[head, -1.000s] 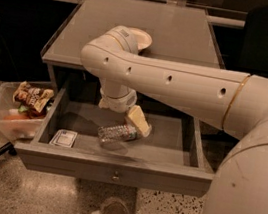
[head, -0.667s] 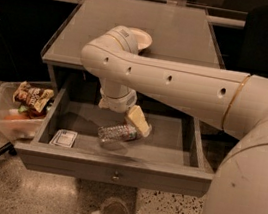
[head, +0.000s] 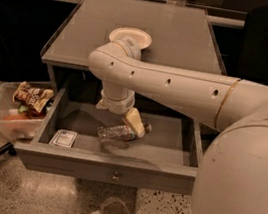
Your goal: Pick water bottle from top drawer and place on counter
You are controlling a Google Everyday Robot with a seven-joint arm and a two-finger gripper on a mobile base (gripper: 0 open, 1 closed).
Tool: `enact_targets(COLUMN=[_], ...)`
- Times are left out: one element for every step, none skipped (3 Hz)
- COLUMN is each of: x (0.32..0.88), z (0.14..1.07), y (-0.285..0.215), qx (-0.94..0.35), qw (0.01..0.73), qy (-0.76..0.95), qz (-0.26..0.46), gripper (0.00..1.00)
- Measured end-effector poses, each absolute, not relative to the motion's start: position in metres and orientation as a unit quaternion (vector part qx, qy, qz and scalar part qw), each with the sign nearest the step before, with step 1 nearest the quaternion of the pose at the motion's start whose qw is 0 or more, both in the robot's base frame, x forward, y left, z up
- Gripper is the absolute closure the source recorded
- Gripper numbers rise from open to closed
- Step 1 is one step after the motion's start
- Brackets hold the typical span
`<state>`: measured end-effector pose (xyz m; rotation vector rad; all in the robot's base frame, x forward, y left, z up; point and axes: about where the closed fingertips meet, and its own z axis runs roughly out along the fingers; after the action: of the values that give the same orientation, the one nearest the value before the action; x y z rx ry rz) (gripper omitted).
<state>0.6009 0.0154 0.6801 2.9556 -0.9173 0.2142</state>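
Note:
The top drawer (head: 109, 168) is pulled open below the grey counter (head: 185, 41). The water bottle (head: 115, 133) lies on its side on the drawer floor, left of the middle, with its neck pointing right. My arm reaches down from the right over the counter's front edge into the drawer. My gripper (head: 136, 123) is low inside the drawer, at the bottle's neck end and touching or just above it. The bottle rests on the drawer floor.
A white bowl (head: 130, 36) sits on the counter behind my arm's elbow. A small white packet (head: 63, 138) lies in the drawer's front left corner. A clear bin of snacks (head: 17, 111) stands on the floor to the left. A clear cup (head: 114, 212) sits on the floor in front.

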Motion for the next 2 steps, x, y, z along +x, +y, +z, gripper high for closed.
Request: enact_targets(x=[0.613, 0.618], z=[0.652, 0.624], y=[0.026, 0.041], qx=[0.954, 0.957], qw=[-0.001, -0.021], qy=[-0.295, -0.287], qz=[0.047, 0.025], gripper=[0.00, 0.00])
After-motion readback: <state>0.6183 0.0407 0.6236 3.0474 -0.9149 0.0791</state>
